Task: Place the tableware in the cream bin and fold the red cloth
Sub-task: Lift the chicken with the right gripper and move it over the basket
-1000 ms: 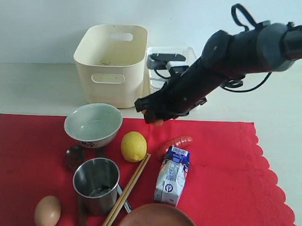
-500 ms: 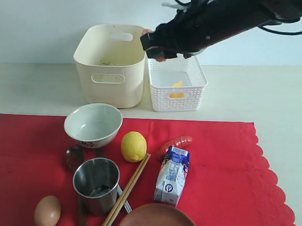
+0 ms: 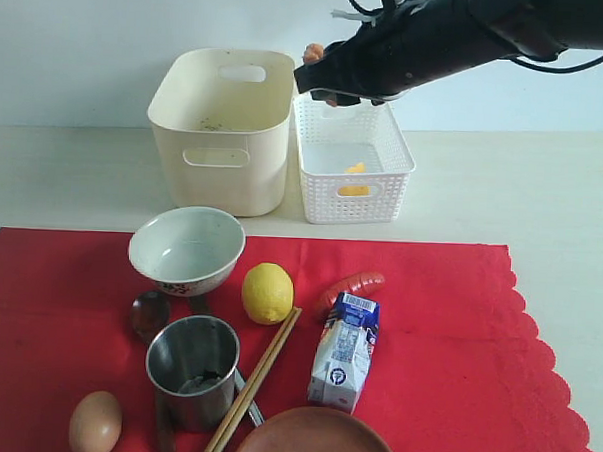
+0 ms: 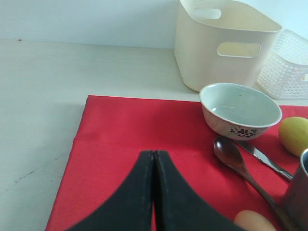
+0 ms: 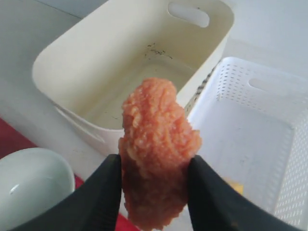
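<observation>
The right gripper (image 5: 155, 190) is clamped on an orange crumbed bit of food (image 5: 156, 144), high over the seam between the cream bin (image 3: 220, 132) and the white basket (image 3: 356, 178). This looks like food-clearing, so the next move should shift right and let go over the basket, not the bin. The left gripper (image 4: 154, 192) hangs with jaws together over the left part of the red cloth (image 3: 447, 332). Bowl (image 3: 186, 249), cup (image 3: 192, 366), spoon (image 3: 149, 312) and chopsticks (image 3: 258, 379) lie on the cloth, not yet binned. The plate (image 3: 317, 442) is cut off at the near edge – the knife (image 4: 263, 160) shows only partly beside the cup
</observation>
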You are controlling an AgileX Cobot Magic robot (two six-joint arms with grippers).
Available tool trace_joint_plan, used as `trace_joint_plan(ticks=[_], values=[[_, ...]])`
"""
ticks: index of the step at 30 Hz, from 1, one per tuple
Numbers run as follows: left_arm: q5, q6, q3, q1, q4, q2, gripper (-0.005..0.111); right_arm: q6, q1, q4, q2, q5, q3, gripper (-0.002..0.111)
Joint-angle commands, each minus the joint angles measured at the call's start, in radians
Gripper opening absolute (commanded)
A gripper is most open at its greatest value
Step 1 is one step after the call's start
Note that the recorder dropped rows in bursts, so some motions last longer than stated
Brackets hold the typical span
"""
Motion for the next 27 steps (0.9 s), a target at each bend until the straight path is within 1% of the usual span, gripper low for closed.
trace_joint_plan(ticks=[1,10,11,13,20,23,26,27], values=[[-0.011,-0.006,0.002,0.003,-0.002,-0.005,0.0,-0.006,-0.052,-0.002,0.114,0.006,-0.104,0.0],[-0.011,-0.006,0.002,0.003,-0.002,-0.005,0.0,-0.008,-0.062,-0.031,0.387,0.048,-0.373,0.0],[-0.011,-0.006,0.002,0.003,-0.002,-0.005,0.0,-0.008,-0.062,-0.062,0.411,0.048,-0.391,0.0],[-0.011,-0.006,0.002,0.003,-0.002,-0.005,0.0,0.022,-0.068,-0.174,0.448,0.046,-0.406,0.0],[-0.011,-0.006,0.002,0.003,-0.002,-0.005,0.0,0.043,-0.07,-0.239,0.505,0.068,-0.406,0.001],[-0.011,-0.006,0.002,0.003,-0.002,-0.005,0.0,0.043,-0.07,-0.247,0.509,0.07,-0.406,0.011],[-0.011,-0.006,0.002,0.003,-0.002,-0.005,0.0,0.047,-0.07,-0.247,0.509,0.07,-0.406,0.027],[-0.011,-0.006,0.002,0.003,-0.002,-0.005,0.0,0.052,-0.07,-0.247,0.509,0.071,-0.407,0.035]])
